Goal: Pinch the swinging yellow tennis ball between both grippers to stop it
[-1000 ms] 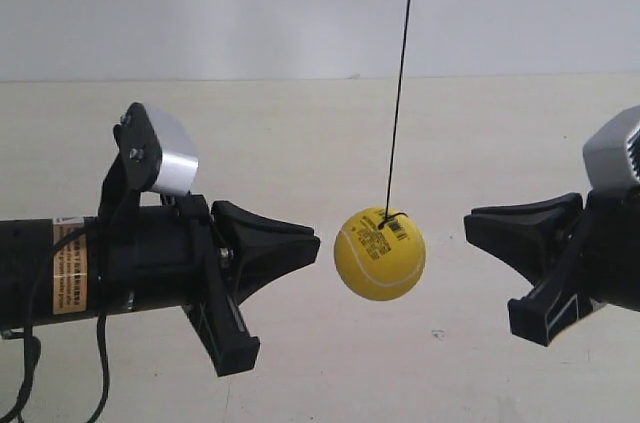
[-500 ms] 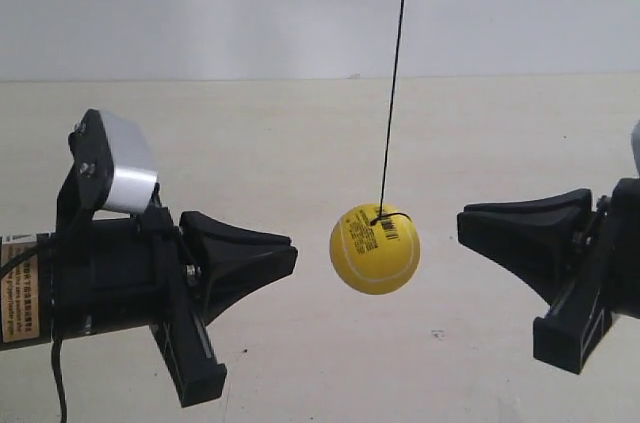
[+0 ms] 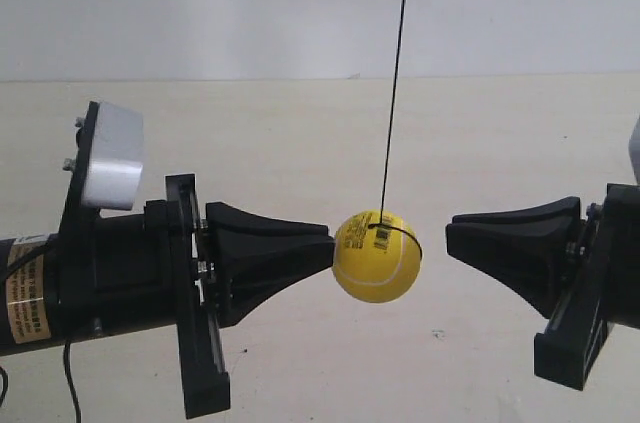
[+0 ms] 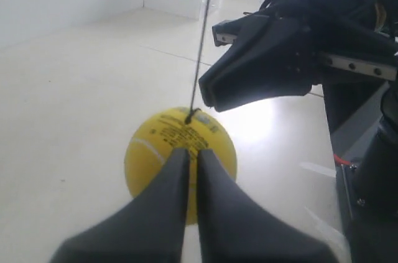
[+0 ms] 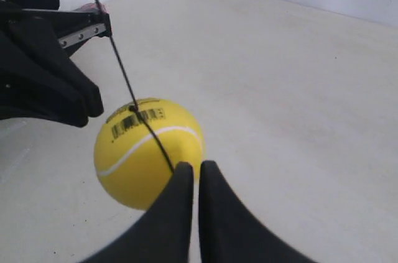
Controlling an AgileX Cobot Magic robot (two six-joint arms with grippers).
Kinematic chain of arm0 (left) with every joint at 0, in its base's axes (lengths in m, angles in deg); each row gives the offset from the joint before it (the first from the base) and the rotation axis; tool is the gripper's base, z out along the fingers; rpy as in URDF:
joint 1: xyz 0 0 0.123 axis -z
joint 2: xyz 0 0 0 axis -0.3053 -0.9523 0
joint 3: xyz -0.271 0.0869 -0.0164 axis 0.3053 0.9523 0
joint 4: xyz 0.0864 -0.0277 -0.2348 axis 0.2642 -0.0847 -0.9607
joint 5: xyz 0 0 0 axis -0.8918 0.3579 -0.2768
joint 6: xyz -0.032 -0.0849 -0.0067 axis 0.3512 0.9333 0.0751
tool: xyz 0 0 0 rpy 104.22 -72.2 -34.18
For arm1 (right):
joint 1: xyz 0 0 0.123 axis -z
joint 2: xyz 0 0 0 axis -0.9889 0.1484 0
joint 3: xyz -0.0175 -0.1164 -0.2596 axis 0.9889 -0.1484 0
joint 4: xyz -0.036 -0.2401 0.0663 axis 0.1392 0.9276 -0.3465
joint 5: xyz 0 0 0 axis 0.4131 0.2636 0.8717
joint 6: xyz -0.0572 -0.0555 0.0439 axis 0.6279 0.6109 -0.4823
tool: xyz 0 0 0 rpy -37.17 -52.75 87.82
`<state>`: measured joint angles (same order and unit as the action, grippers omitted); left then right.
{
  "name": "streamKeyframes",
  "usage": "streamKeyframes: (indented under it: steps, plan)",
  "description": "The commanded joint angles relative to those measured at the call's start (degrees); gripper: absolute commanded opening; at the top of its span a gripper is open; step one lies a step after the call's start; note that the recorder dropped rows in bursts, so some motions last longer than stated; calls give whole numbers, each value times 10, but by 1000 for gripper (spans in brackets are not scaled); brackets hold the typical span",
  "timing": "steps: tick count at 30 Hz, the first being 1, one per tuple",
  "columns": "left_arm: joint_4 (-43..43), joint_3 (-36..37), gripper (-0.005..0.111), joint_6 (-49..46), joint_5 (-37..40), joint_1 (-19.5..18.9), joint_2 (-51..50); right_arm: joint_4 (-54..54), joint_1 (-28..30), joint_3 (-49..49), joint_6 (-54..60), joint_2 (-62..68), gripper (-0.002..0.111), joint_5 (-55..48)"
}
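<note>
Yellow tennis ball hangs in mid-air on the black string, above the pale desk, between the two wedge tips. The string runs very slightly off vertical, so some swing probably remains.

Gripper at the exterior view's left: tip touching, or all but touching, the ball's side. Gripper at the exterior view's right: tip level with the ball, small gap left.

Left wrist view: left gripper jaws pressed together with only a hairline slit, and the ball sits right at their tip. Right wrist view: right gripper jaws likewise pressed together, pointed at the ball.

Reasoning: closed jaws make one blunt wedge per arm. The pinch is between arms, not within a gripper, so the tips face each other across the ball's middle.

Versus 0.5 s ago: the left-of-view gripper has advanced across a clear gap to the ball, and its silver-grey box now faces differently. The right-of-view tip has crept slightly inward. The ball has barely shifted.

Pinch judged half made; the far side is not yet closed.
</note>
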<state>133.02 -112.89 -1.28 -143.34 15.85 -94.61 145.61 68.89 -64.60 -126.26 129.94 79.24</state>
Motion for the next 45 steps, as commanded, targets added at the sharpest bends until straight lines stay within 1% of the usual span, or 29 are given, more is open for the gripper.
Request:
streamKeyframes:
  steps: [1,13,45]
  plan:
    - [-22,-7,5,-16,-23,3,-19,2,0,0,3,17,0,26]
    - [-4,-10,5,-15,-23,3,-38,3,0,0,27,72,0,77]
    - [4,-10,5,-15,-15,3,-38,3,0,0,34,76,0,77]
